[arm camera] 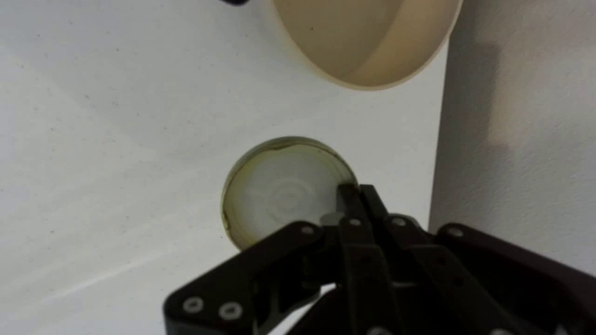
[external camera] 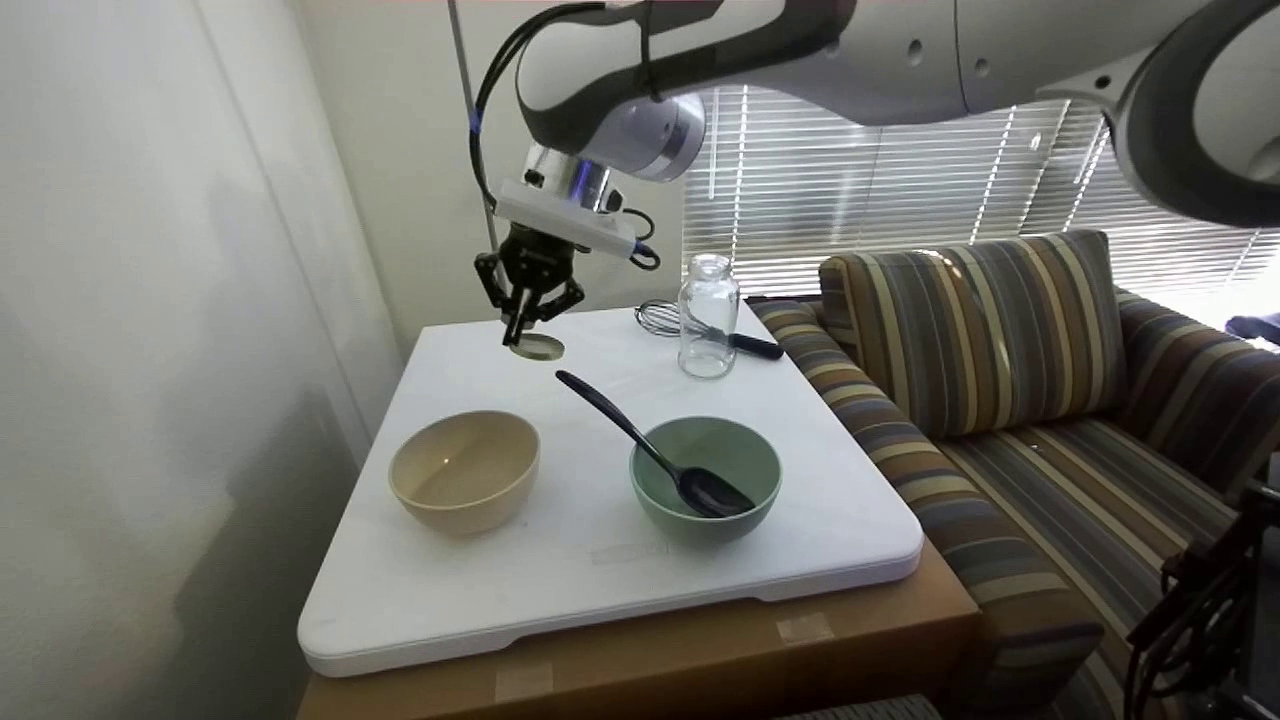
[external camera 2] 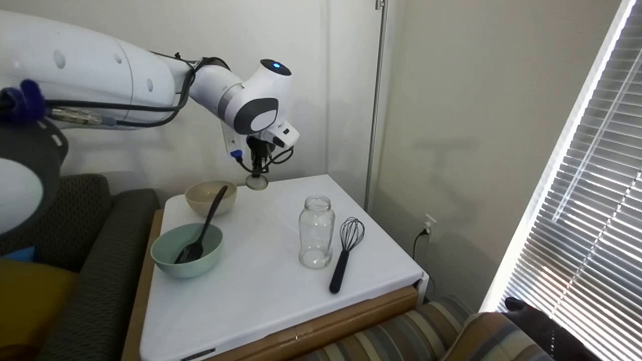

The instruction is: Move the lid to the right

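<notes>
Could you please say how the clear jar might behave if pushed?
The jar looks tall for its base, so a high push might tip it. Its round body would probably roll if toppled. It looks like smooth glass, so perhaps slippery and fragile.

The lid is a small, round, shallow disc, pale and whitish within, yellowing toward a raised rim that juts inward in places. It hangs above the surface, near one edge, pinched at the rim by the hand. Its hollow inner side shows in the wrist view.
</notes>
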Controlling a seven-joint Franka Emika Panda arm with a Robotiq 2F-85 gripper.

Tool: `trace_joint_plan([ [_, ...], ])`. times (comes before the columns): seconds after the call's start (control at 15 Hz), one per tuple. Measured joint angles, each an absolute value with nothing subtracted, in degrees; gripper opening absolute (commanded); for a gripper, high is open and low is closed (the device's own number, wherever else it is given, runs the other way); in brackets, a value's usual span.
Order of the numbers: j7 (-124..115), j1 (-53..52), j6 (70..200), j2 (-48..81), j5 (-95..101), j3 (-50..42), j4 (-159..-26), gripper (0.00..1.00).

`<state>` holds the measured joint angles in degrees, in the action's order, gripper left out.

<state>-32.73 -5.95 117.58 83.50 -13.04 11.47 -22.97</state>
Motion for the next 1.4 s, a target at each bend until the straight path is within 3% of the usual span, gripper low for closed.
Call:
trace_joint_plan([
  [0.47, -17.09, 1.03, 105.84, 82.88, -19.19, 21.11, -23.2, 0.01],
  [1.4, -12.43, 3.96, 92.79, 80.93, -20.0, 26.01, -21.48, 0.01],
])
